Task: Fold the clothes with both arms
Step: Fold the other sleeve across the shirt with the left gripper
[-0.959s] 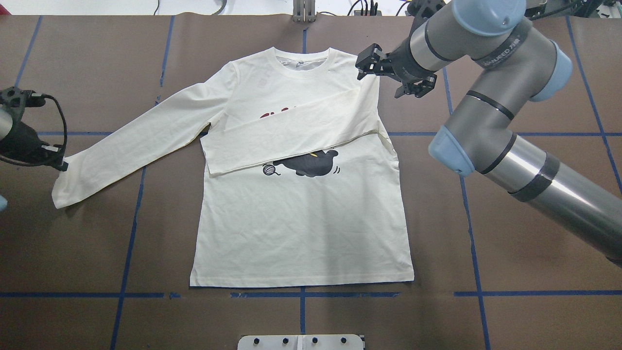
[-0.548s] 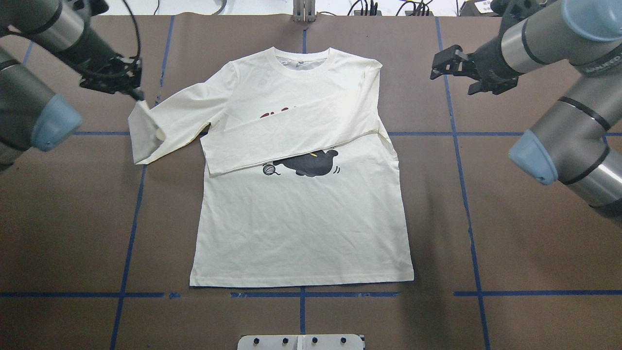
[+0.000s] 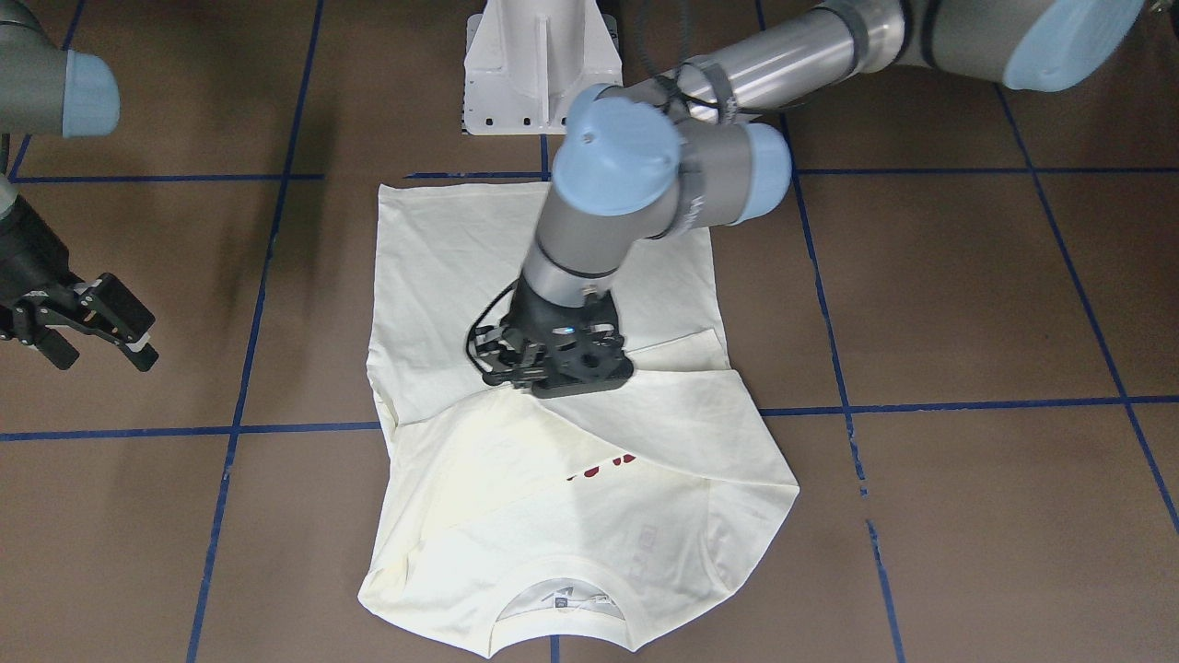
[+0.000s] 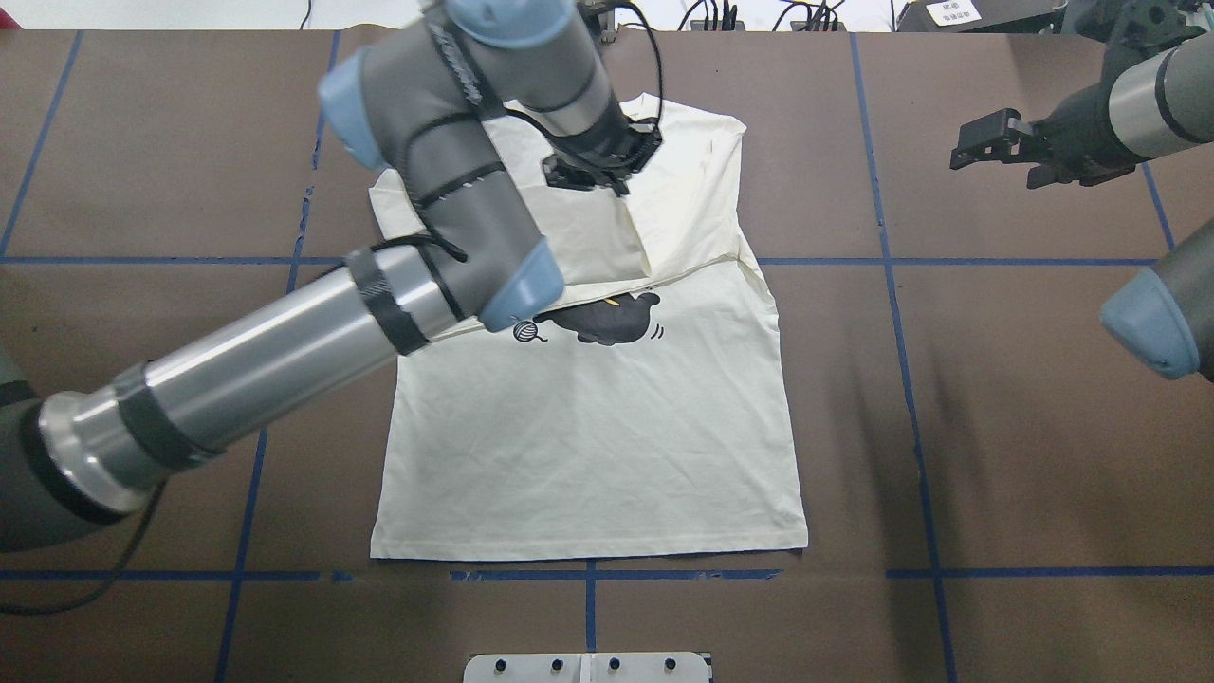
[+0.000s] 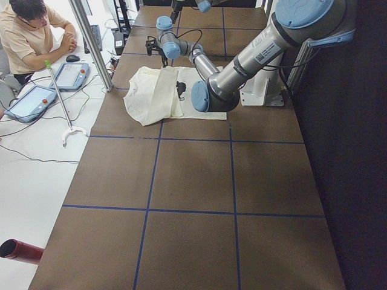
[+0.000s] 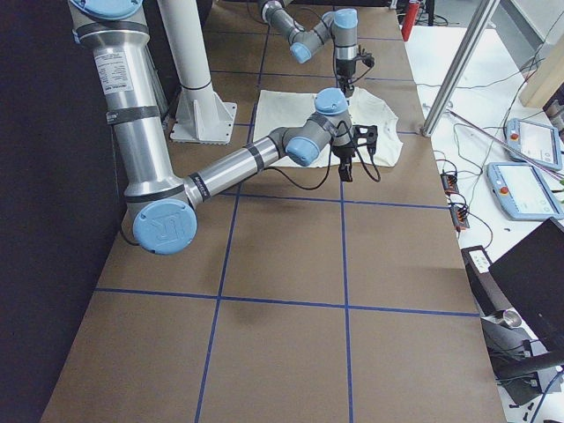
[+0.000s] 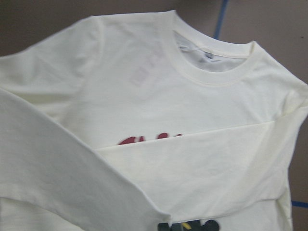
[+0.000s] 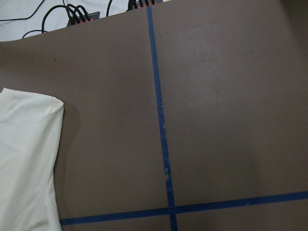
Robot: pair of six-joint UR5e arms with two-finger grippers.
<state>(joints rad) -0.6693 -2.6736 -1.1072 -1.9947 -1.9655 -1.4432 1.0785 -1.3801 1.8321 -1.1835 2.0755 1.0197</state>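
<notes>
Cream cotton, the shirt [image 4: 588,455] should handle light and limp and crease easily, so cuffs, hem and shoulder seams look the best holds. It lies print-up, flat on the worktop [image 4: 948,427]. The left claw [image 3: 553,378] points down over its chest near the collar, clenched on the cuff of a sleeve [image 3: 682,387] laid across. The right claw [image 3: 97,354] hovers released, well off the shirt's other side.
</notes>
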